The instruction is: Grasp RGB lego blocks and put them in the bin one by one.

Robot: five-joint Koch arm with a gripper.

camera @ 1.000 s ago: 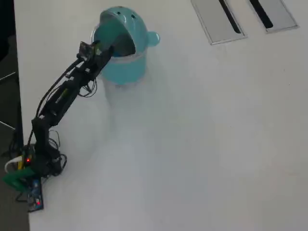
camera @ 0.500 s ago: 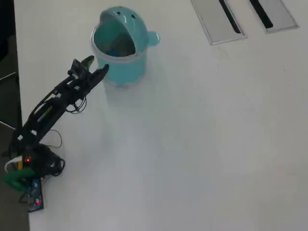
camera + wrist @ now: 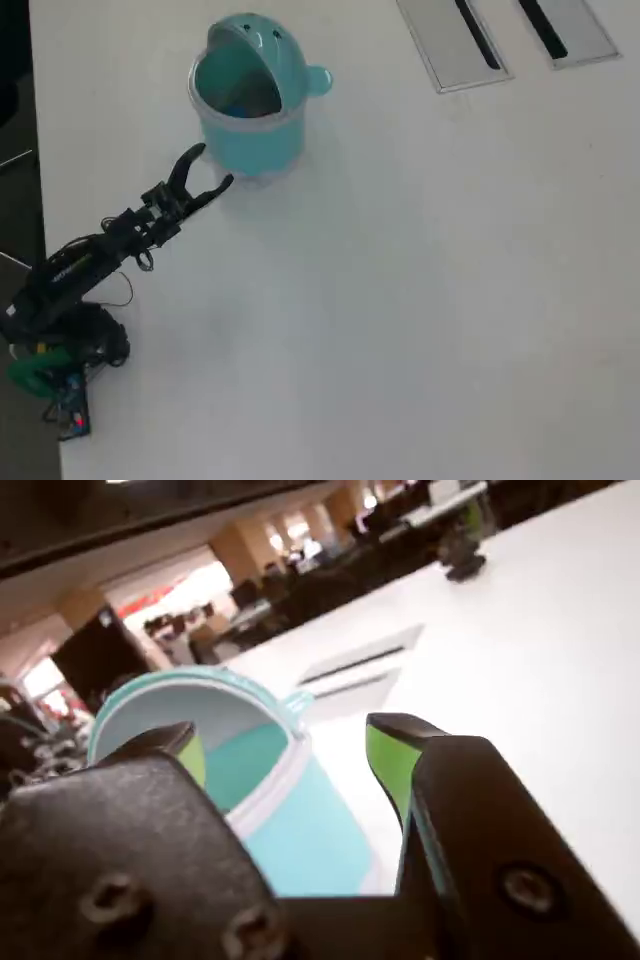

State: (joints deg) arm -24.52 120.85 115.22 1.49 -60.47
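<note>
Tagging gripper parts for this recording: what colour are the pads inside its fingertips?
Yellow-green pads on a black gripper; the wrist view shows them best.

- We see our gripper (image 3: 290, 745) with its two green-tipped jaws spread apart.
- The teal bin (image 3: 300, 835) sits close, partly between them, on the white table (image 3: 540, 650).

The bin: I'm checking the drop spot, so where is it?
In the overhead view the bin stands upper left, just beyond the open end effector.

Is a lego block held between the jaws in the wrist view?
No: the gripper is open, and only the teal bin shows through the empty gap between its jaws.
</note>
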